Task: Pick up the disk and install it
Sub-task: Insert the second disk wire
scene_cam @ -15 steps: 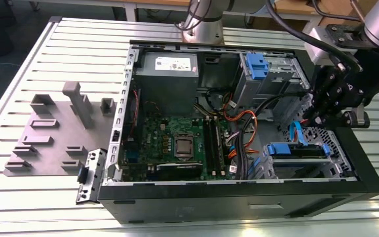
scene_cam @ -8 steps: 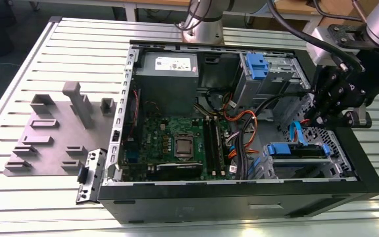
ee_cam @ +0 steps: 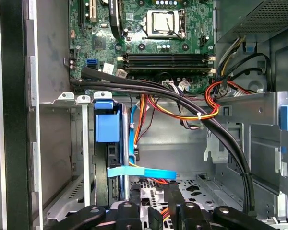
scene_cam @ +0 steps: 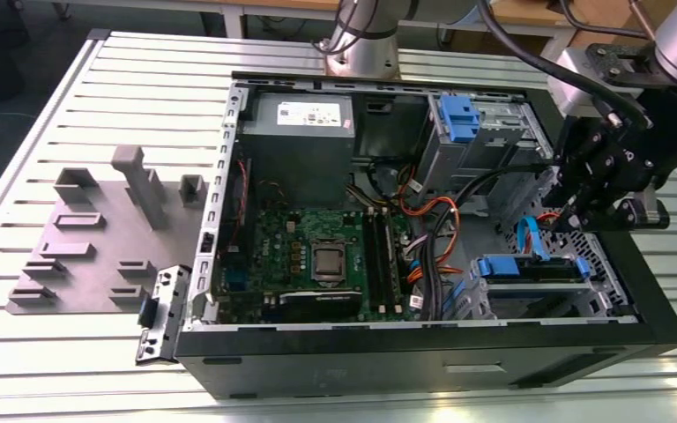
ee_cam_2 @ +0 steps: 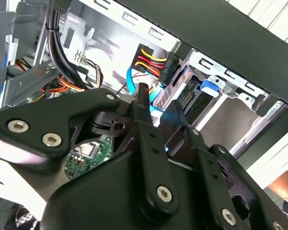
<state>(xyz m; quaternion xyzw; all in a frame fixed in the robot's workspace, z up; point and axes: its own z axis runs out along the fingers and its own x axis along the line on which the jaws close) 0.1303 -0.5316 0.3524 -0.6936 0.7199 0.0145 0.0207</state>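
Note:
The disk (scene_cam: 527, 267) sits edge-on in the lower drive bay at the front of the open computer case (scene_cam: 433, 352). Its blue carrier tab (ee_cam: 107, 127) faces into the case, and in the second wrist view the tab (ee_cam_2: 209, 86) shows at the bay mouth. My gripper (scene_cam: 556, 220) hangs inside the case a little above and behind that bay. In both wrist views its black fingers (ee_cam: 134, 194) stand apart and open, with nothing between them. A light blue flat cable (ee_cam: 141, 171) crosses just in front of the gripper (ee_cam: 156, 189), seen again in the second wrist view (ee_cam_2: 158, 103).
A second blue-tabbed caddy (scene_cam: 462, 119) stands in the grey upper cage. The motherboard (scene_cam: 315, 256), black cable bundles (ee_cam: 182, 98) and orange-red wires (ee_cam: 201, 112) fill the middle of the case. The power supply (scene_cam: 303, 115) is at the back. A grey fixture plate (scene_cam: 103, 238) lies beside the case.

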